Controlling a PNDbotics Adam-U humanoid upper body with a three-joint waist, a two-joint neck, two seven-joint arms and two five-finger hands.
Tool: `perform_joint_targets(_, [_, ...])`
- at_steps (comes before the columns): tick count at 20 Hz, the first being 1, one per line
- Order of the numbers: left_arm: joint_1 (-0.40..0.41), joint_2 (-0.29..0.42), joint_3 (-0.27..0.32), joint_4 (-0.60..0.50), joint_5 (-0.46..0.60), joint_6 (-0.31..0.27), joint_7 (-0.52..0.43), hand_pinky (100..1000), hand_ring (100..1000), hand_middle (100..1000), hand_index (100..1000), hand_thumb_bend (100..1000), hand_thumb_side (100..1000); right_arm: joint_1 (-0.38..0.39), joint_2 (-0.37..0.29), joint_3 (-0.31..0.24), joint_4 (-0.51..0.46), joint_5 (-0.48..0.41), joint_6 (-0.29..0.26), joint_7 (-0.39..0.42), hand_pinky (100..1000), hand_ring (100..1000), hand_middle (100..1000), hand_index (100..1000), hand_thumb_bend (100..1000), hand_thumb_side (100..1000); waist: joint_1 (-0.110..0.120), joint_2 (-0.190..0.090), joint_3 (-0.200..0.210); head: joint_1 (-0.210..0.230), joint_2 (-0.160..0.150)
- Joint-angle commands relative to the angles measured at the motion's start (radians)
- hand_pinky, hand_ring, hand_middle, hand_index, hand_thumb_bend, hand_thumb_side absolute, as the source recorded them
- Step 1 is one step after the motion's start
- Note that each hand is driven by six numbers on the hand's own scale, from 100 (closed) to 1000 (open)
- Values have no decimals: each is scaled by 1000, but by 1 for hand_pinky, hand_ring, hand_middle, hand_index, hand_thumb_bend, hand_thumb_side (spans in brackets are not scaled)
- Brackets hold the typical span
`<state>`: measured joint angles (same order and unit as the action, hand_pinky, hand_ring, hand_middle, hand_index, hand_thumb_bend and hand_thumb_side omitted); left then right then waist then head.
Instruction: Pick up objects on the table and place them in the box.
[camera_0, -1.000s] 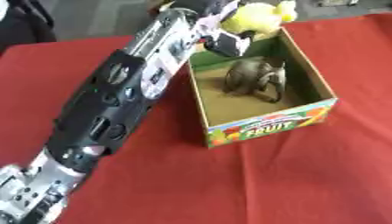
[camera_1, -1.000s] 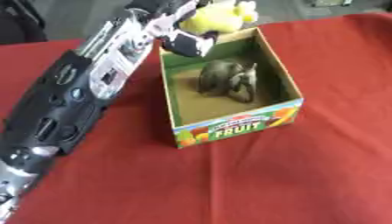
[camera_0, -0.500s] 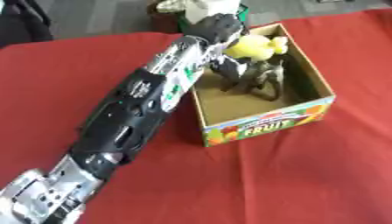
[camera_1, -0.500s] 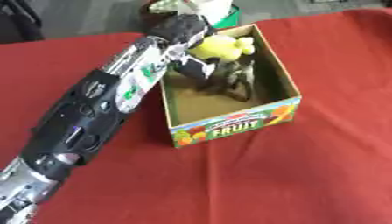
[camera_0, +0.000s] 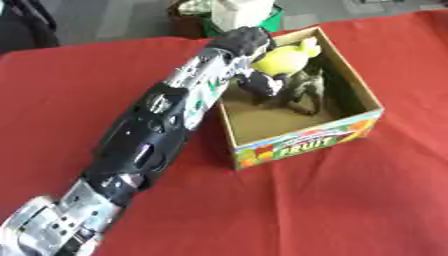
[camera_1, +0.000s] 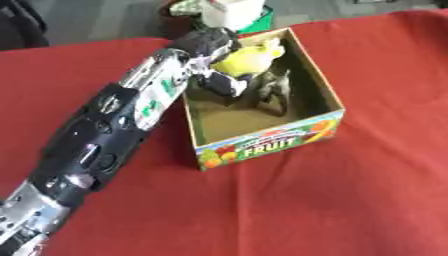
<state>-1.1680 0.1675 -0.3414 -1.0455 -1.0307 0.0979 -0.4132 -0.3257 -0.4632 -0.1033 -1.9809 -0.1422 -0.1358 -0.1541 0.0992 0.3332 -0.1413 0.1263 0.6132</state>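
Note:
A cardboard fruit box (camera_0: 302, 144) stands on the red table (camera_0: 332, 210), its front printed with the word FRUIT. My left arm reaches in from the lower left and ends over the box's back left corner. There my left hand (camera_0: 259, 80) is shut on a yellow soft toy (camera_0: 282, 56), holding it low inside the box. A grey-brown toy animal (camera_0: 304, 90) stands on the box floor just under and beside the yellow toy. My right hand shows in neither view.
A green and white object (camera_0: 234, 11) stands beyond the table's far edge behind the box. A dark shape (camera_0: 26, 20) sits at the upper left corner. Red cloth stretches to the right of the box and in front of it.
My left hand has carried the yellow toy from above the box's far rim down into the box, beside the grey-brown animal. The camera has not shifted.

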Motion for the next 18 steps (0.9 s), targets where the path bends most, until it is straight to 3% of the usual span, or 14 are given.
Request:
perform_joint_targets(1, [3,6,-4,17,14,-16,-34,704,735,756,856,375,594,-10,-13,-2,-19,-5,2,0,679,766,623,812,100,1000,-6,-13,-1,-1,-4])
perform_joint_targets(4, [3,13,-3,6,30,-30,-57,728,761,789,892,592,708,-6,-12,-4,-19,-4,4,-1,679,766,623,811,100,1000,-6,-15,4,-5,2])
perform_joint_targets(7, [1,24,-4,-13,32,-35,-82,748,788,818,915,681,742,-3,-11,-4,-19,-3,5,-2,679,766,623,811,100,1000,-7,-19,9,-8,7])
perform_joint_targets(10, [1,32,-1,-32,22,-30,-88,782,826,857,949,724,753,0,-10,-4,-19,-4,7,-1,679,766,623,811,100,1000,-9,-22,13,-9,7])
perform_joint_targets(18, [0,63,20,-125,24,-4,-53,787,828,861,940,685,762,10,-8,-6,-19,-3,10,-3,678,766,623,811,100,1000,-15,-34,27,-14,14])
